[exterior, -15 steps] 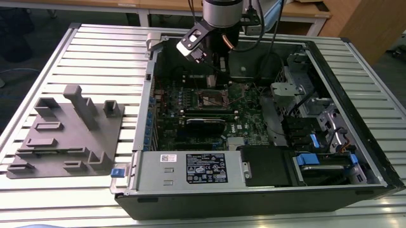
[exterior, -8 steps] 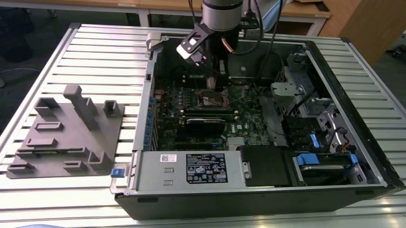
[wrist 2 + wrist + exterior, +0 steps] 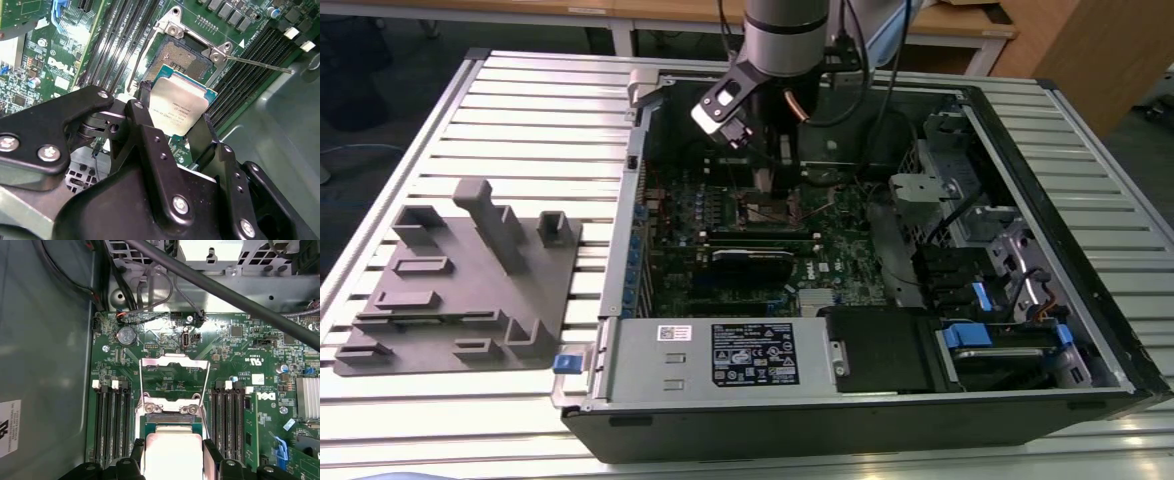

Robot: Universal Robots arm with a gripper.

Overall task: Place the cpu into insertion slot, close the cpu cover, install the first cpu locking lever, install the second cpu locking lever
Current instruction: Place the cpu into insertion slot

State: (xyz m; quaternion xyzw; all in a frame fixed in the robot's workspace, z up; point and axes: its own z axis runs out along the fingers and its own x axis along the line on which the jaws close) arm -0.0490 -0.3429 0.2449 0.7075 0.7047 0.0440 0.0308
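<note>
Second wrist view: my gripper grips the cpu by two opposite edges, over the bare insertion slot and not seated. I see the cpu cover raised and a locking lever unlatched.

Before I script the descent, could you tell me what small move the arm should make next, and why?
Probably ease the cpu straight down toward the slot. The pincer grips it by two opposite edges, it hangs over the slot's bare contacts, and the cover stands raised, so nothing seems to block the way.
</note>
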